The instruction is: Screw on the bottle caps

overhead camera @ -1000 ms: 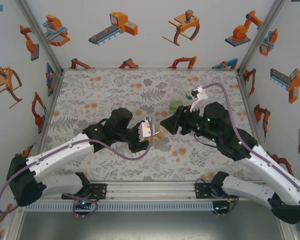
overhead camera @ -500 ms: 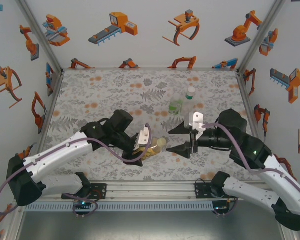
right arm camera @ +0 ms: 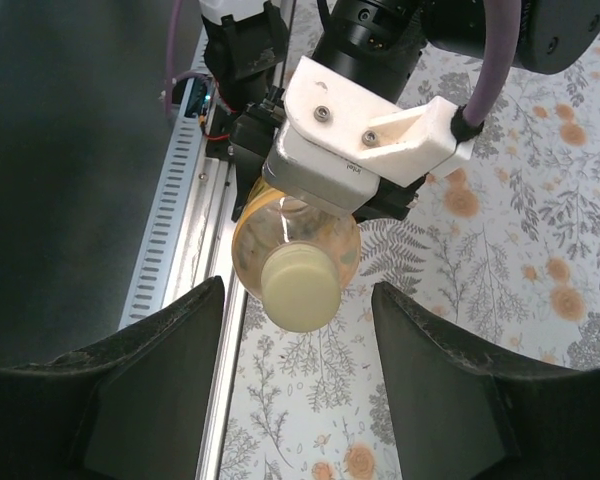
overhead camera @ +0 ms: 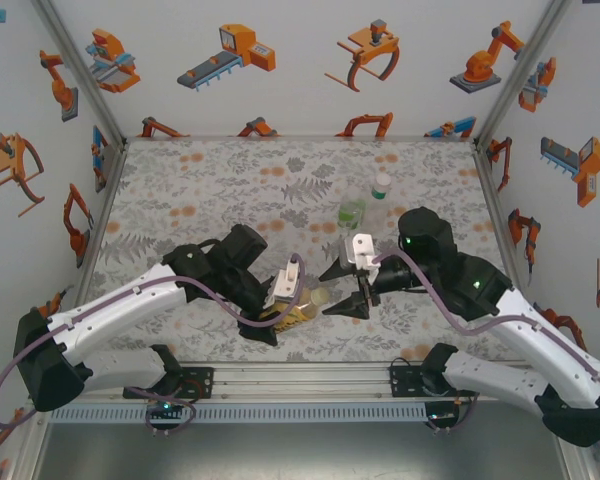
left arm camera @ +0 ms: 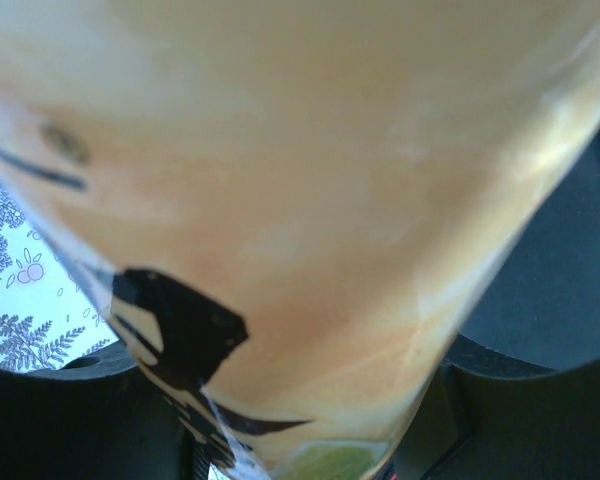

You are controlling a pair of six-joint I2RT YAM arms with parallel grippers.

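My left gripper (overhead camera: 292, 298) is shut on the amber-yellow bottle (overhead camera: 305, 303), holding it tilted with its neck toward the right arm. In the left wrist view the bottle's body (left arm camera: 300, 200) is pressed close between the dark fingers. A pale yellow cap (right arm camera: 300, 288) sits on its neck. My right gripper (right arm camera: 298, 295) is open, its fingers (right arm camera: 160, 380) spread either side of the cap without touching it. In the top view the right gripper (overhead camera: 335, 292) faces the cap (overhead camera: 324, 294). The squat green-tinted bottle (overhead camera: 352, 213) and the clear bottle with a white cap (overhead camera: 381, 187) stand upright behind.
The floral-patterned table (overhead camera: 200, 190) is walled in by white panels with orange robot pictures. A metal rail (right arm camera: 195, 210) runs along the near edge just beside the held bottle. The two standing bottles are close behind the right arm's wrist.
My right gripper has swung back left, open, up to the cap of the amber bottle. The left gripper has shifted the bottle slightly lower and nearer.
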